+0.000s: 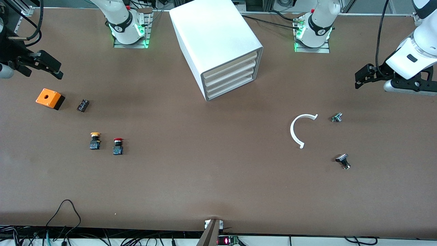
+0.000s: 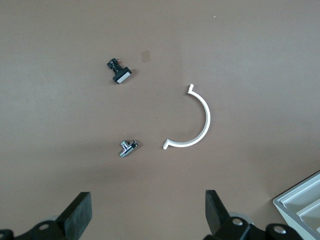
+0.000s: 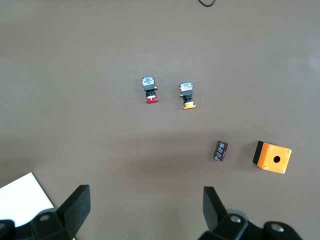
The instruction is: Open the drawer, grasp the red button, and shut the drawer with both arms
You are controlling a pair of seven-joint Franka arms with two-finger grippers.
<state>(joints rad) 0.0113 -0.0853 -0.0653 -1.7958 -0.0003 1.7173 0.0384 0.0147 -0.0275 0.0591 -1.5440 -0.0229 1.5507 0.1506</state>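
Observation:
The white cabinet stands between the two arm bases. Its four alike drawer fronts are all shut. A corner of it shows in the left wrist view and in the right wrist view. The red-capped button lies on the table toward the right arm's end, beside a yellow-capped one. It also shows in the right wrist view. My right gripper hangs open and empty over that end of the table. My left gripper hangs open and empty over the left arm's end.
An orange box with a hole and a small black part lie toward the right arm's end. A white C-shaped piece and two small metal parts lie toward the left arm's end. Cables run along the table's near edge.

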